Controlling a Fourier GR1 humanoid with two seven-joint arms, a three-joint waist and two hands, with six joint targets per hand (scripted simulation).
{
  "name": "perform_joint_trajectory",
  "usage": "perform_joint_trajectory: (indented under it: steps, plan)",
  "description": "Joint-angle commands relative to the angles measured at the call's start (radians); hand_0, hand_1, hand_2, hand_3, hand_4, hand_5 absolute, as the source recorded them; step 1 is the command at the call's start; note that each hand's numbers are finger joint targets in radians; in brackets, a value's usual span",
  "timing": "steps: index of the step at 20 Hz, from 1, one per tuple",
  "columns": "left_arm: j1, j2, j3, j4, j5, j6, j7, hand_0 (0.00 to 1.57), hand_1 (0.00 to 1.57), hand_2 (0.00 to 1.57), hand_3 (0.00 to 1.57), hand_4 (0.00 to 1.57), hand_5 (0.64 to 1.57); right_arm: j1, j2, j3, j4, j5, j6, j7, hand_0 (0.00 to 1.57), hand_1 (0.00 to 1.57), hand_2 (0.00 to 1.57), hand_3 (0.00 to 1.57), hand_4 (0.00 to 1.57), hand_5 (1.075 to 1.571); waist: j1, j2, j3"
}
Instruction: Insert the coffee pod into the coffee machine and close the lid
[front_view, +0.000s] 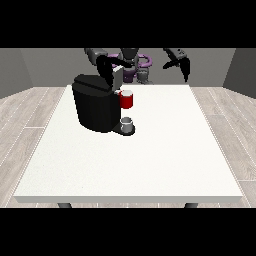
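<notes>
Nearest, a grey cup sits under the black coffee machine on the white counter. Behind the machine's top, one hand; I cannot tell its fingers. Far right of the machine, the other hand hangs with straight fingers.

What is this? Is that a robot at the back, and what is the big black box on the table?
Yes, that is a robot, seen from a camera across the white table, so it faces us. It has two arms with black hands. The big black box is a coffee machine. A red holder sticks out of its front, and a small grey cup stands below it. The hand at the view's left is over the machine's top, where the lid stands up. The hand at the view's right hangs in the air, holding nothing. I cannot see a coffee pod.
</notes>
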Motion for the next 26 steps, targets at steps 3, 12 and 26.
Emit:
perform_joint_trajectory:
  steps: [3, 12, 26]
  plan:
    - [-0.050, -0.016, -0.009, -0.016, 0.013, 0.004, 0.051, 0.00, 0.00, 0.00, 0.00, 0.40, 1.571, -0.052, 0.051, 0.095, -0.026, 0.075, -0.011, -0.036, 0.00, 0.00, 0.00, 0.00, 0.00, 1.571, 0.073, -0.001, -0.0088]
    - [-0.089, -0.016, -0.041, 0.011, 0.016, -0.042, -0.016, 0.00, 0.00, 0.00, 0.00, 0.43, 1.571, -0.164, -0.004, 0.086, -0.119, 0.116, -0.050, 0.076, 0.00, 0.00, 0.00, 0.00, 0.24, 1.571, 0.182, 0.078, -0.0097]
    - [-0.221, -0.002, -0.060, -0.006, 0.046, -0.100, 0.005, 0.00, 0.00, 0.00, 0.00, 0.25, 1.571, -0.216, -0.116, 0.063, -0.262, 0.142, -0.026, 0.204, 0.00, 0.00, 0.00, 0.00, 0.00, 1.571, 0.338, 0.215, -0.0084]
